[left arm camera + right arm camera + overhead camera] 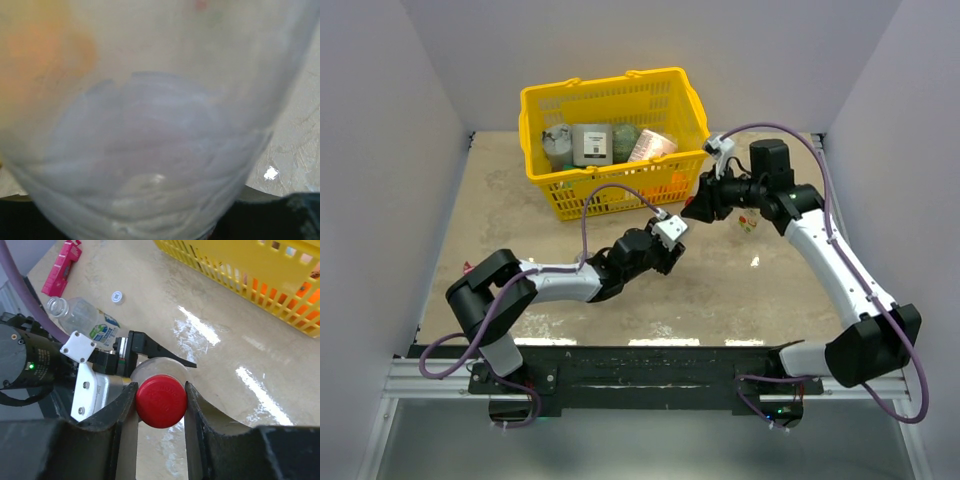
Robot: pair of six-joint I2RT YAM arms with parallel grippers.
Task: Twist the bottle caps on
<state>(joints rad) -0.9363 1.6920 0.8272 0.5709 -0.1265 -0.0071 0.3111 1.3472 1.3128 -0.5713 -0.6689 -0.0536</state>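
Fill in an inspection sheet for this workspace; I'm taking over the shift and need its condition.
Surface: beige mottled tabletop, glossy with light reflections.
Job's things: red round plastic cap on top of large clear plastic bottle; short clear bluish-labelled bottle standing uncapped; small white round cap loose near it.
Clutter: pink flat tube; yellow plastic basket of goods.
Claws: right claw grips the red cap; left claw holds the large bottle.
Cables: purple cables loop along both arms.
Surroundings: plain white walls.
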